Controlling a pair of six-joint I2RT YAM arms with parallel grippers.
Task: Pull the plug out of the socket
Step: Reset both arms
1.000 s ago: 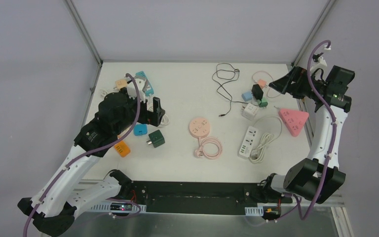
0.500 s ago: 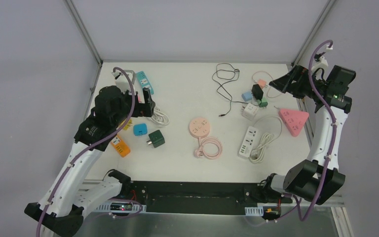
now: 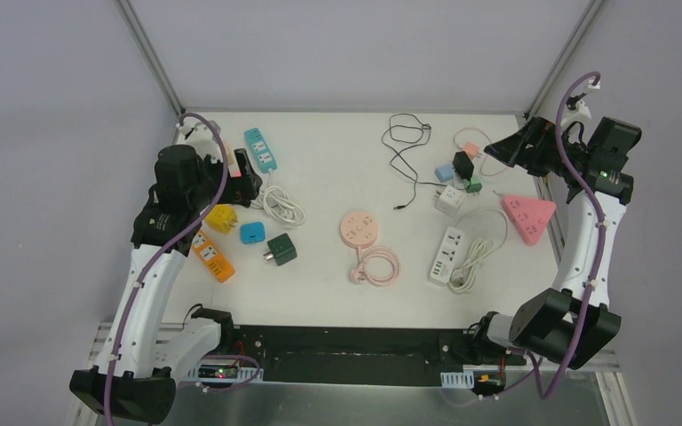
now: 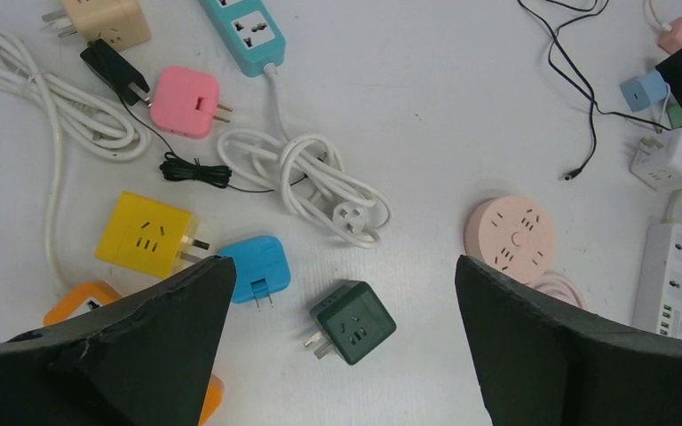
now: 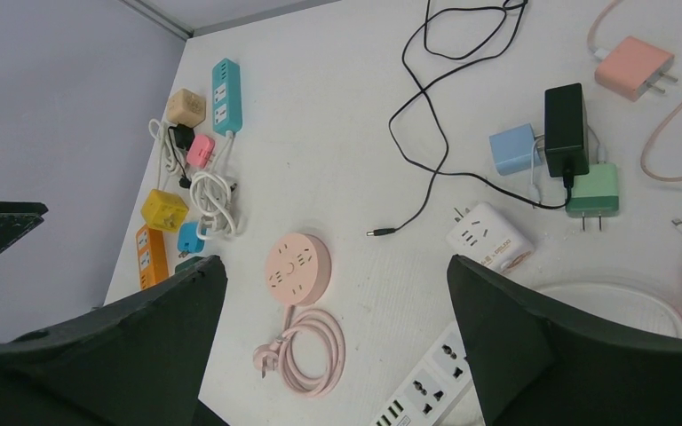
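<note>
The left claw (image 4: 342, 266) and right claw (image 5: 336, 262) are being held spread and empty above the surface (image 3: 337, 142), likely to keep the view clear, while the black plug (image 5: 566, 131) is resting beside the green adapter (image 5: 593, 189) at upper right.

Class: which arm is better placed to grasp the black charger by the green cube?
Right: its open hand hovers near the black charger and green cube; the left hand is far across.

no legible text, labels, or nos.
</note>
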